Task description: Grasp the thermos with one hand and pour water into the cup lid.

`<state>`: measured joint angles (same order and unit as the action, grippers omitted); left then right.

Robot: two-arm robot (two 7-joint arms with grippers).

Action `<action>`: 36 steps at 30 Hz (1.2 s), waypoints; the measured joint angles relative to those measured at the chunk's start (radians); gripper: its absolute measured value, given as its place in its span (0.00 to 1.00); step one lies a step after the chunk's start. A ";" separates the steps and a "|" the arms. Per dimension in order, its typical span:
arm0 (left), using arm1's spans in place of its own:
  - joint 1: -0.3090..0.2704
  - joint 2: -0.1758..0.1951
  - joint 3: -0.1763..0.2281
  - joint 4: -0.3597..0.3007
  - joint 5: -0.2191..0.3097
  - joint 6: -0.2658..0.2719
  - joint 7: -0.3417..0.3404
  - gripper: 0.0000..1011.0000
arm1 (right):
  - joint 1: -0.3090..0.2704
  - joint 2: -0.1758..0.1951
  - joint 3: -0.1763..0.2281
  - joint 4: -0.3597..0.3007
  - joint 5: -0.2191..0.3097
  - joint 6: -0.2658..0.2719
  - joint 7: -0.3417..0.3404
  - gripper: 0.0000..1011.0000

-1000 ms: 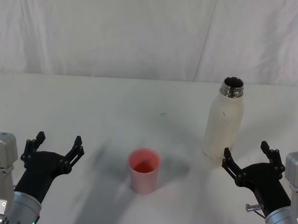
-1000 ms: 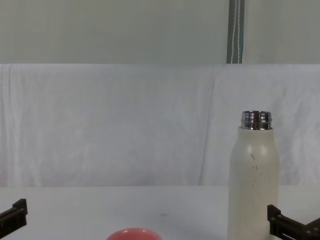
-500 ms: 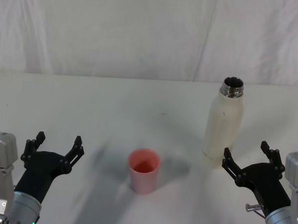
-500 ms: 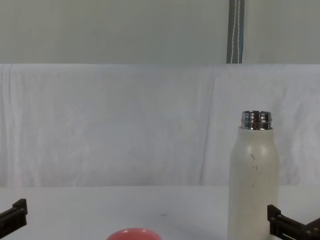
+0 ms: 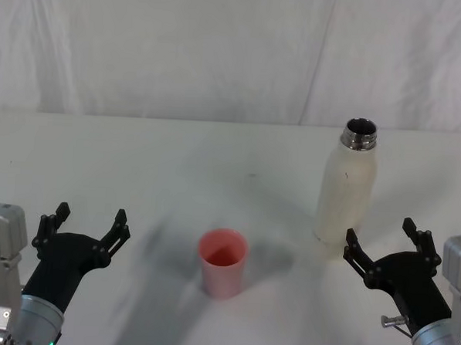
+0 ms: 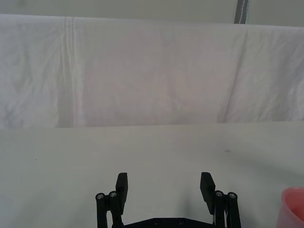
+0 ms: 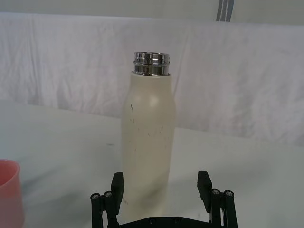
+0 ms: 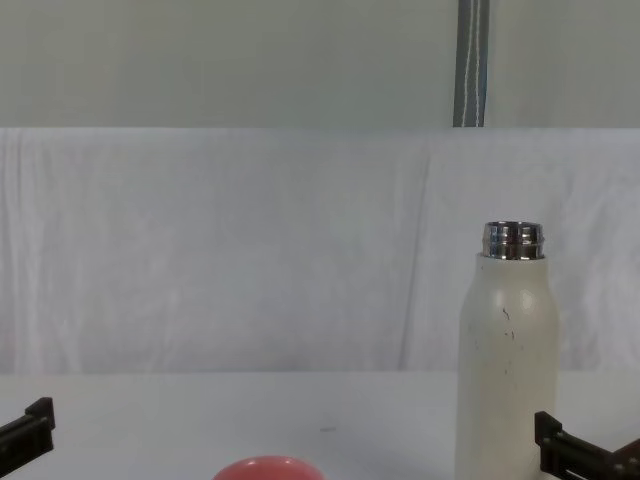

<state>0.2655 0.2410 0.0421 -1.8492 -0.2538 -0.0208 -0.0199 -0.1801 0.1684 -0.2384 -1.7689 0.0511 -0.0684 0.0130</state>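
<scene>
On the table's right side stands the thermos (image 5: 345, 190), upright, cap off, steel neck open. Cup lid (image 5: 223, 262) sits near centre, well apart to its left, mouth up. My right gripper (image 5: 383, 241) hovers just in front of the thermos base, fingers spread wide, nothing held; the wrist cam shows the bottle lined up between the jaws. Left gripper (image 5: 88, 220) parked low on the left, also open, empty. Risks as I see 'em: thermos is tall w/ a smooth body, so a fingertip nudge could tip it & spill. A low grip probably means a heavy swing when pouring; cup's light, may get knocked.
</scene>
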 joint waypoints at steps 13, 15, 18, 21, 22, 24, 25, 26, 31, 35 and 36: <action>0.000 0.000 0.000 0.000 0.000 0.000 0.000 0.99 | -0.021 -0.009 0.045 -0.010 -0.001 -0.004 0.057 0.99; 0.000 0.000 0.000 0.000 0.000 0.000 0.000 0.99 | -0.024 -0.009 0.053 -0.013 0.001 -0.004 0.063 0.99; 0.000 0.000 0.000 0.000 0.000 0.000 0.000 0.99 | -0.033 -0.006 0.076 -0.025 0.014 -0.002 0.087 0.99; 0.000 0.000 0.000 0.000 0.000 0.000 0.000 0.99 | -0.040 0.000 0.093 -0.036 0.025 0.002 0.105 0.99; 0.000 0.000 0.000 0.000 0.000 0.000 0.000 0.99 | -0.042 0.002 0.097 -0.038 0.029 0.004 0.110 0.99; 0.000 0.000 0.000 0.000 0.000 0.000 0.000 0.99 | -0.044 0.005 0.106 -0.043 0.036 0.007 0.118 0.99; 0.000 0.000 0.000 0.000 0.000 0.000 0.000 0.99 | -0.046 0.008 0.112 -0.046 0.042 0.012 0.124 0.99; 0.000 0.000 0.000 0.000 0.000 0.000 0.000 0.99 | -0.047 0.011 0.119 -0.049 0.050 0.018 0.132 0.99; 0.000 0.000 0.000 0.000 0.000 0.000 0.000 0.99 | -0.045 0.022 0.129 -0.054 0.076 0.037 0.158 0.99; 0.000 0.000 0.000 0.000 0.000 0.000 0.000 0.99 | -0.037 0.032 0.132 -0.054 0.099 0.052 0.180 0.99; 0.000 0.000 0.000 0.000 0.000 0.000 0.000 0.99 | -0.034 0.034 0.132 -0.054 0.104 0.055 0.184 0.99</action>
<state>0.2655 0.2409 0.0421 -1.8492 -0.2538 -0.0208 -0.0199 -0.2146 0.2027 -0.1067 -1.8233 0.1548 -0.0134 0.1967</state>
